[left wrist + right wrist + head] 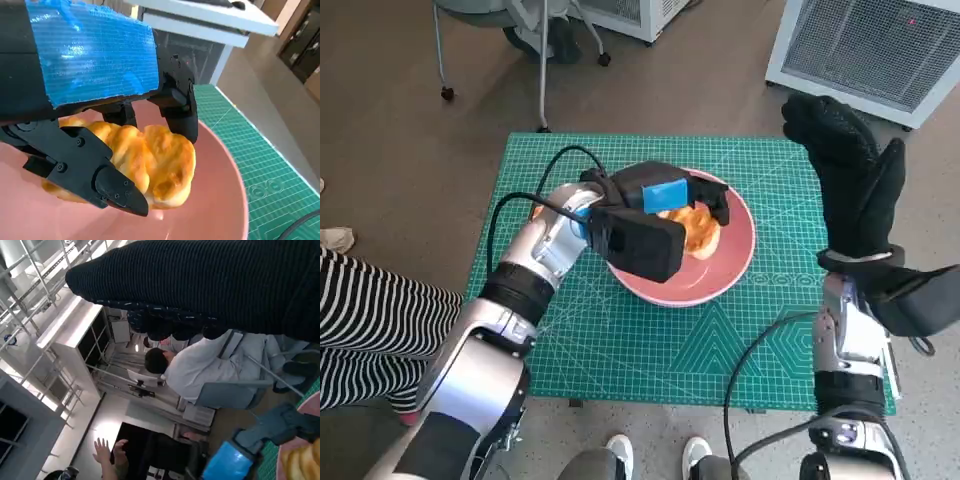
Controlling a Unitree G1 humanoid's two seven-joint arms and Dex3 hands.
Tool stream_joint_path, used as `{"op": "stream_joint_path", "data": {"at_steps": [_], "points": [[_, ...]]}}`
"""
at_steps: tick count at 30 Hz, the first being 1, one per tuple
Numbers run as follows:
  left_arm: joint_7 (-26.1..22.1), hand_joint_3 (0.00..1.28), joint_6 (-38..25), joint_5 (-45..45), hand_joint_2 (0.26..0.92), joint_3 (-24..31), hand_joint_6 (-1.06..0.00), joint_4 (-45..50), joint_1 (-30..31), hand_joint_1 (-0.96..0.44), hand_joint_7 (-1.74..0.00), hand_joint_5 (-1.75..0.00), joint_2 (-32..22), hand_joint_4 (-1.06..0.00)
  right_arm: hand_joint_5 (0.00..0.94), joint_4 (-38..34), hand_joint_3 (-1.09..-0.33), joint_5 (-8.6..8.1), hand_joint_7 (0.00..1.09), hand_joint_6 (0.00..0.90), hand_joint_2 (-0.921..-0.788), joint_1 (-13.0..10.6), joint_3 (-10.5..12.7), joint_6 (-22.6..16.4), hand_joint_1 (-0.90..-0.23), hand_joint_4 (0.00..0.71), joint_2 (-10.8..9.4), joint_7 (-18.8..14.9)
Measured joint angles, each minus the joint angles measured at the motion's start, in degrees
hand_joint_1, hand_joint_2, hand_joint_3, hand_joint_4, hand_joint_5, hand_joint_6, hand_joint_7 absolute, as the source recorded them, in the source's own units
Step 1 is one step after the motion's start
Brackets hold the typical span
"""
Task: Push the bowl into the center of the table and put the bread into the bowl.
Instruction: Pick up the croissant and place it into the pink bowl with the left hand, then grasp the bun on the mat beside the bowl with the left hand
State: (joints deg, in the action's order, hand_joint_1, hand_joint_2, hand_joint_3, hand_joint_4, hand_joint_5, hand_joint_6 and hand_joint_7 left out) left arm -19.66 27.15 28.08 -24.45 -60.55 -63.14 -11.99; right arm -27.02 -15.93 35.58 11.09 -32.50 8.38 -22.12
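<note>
A pink bowl (735, 262) sits near the middle of the green cutting mat (650, 345). My left hand (655, 205) reaches over the bowl and holds a golden bread roll (698, 232) inside it. In the left wrist view the black fingers (117, 190) wrap the bread (165, 165) just above the bowl's pink floor (215, 200). My gloved right hand (850, 175) is raised above the mat's right side, fingers together and holding nothing. The right wrist view shows the glove (210, 285), and the bread (302, 462) and left hand (227, 465) in one corner.
A person in striped trousers (365, 320) sits at the left, and feet (655, 455) show at the near edge. A white grilled appliance (880, 50) stands beyond the right far corner. Chair legs (535, 40) stand beyond the table. The right wrist view shows a seated person (200, 370).
</note>
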Motion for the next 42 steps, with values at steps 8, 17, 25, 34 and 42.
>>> {"op": "stream_joint_path", "data": {"at_steps": [8, 17, 25, 34, 42], "points": [[-3.6, 0.01, -0.1, -0.8, 0.909, 0.5, -0.27, 2.3, 0.1, -0.43, -0.17, -0.02, -1.2, -0.23, 0.002, 0.0, -0.653, -0.02, 0.41, 0.092, -0.921, 0.0, 0.1, 0.0, -0.732, 0.188, 0.0, 0.0], [-10.6, 0.0, -0.6, -6.5, 0.916, 4.9, -0.2, 14.7, 2.2, -0.53, -0.08, 0.0, -6.0, -0.11, 0.001, 0.0, -0.652, -0.04, 0.41, 0.092, -0.921, 0.0, 0.1, 0.0, -0.731, 0.187, 0.0, 0.0], [-18.1, 0.0, -3.4, -16.4, 0.903, 13.1, -0.24, 32.1, 7.1, -0.5, -0.07, 0.0, -14.3, -0.11, 0.0, 0.0, -0.653, -0.12, 0.41, 0.092, -0.921, 0.1, 0.0, 0.0, -0.731, 0.185, 0.0, 0.0], [-17.8, 0.0, -3.6, -22.7, 0.857, 22.6, -0.28, 42.8, 14.3, -0.48, -0.09, -0.01, -21.7, -0.13, 0.0, -0.2, -0.653, -0.22, 0.41, 0.089, -0.921, 0.0, 0.3, -0.3, -0.729, 0.185, 0.0, -0.1], [-17.5, 0.0, -6.1, -22.8, 0.802, 24.3, -0.29, 43.8, 16.0, -0.44, -0.12, -0.01, -25.0, -0.14, 0.0, -0.9, -0.653, -0.35, 0.41, 0.089, -0.921, 0.1, 0.1, -0.4, -0.726, 0.185, -0.2, -0.2]]}}
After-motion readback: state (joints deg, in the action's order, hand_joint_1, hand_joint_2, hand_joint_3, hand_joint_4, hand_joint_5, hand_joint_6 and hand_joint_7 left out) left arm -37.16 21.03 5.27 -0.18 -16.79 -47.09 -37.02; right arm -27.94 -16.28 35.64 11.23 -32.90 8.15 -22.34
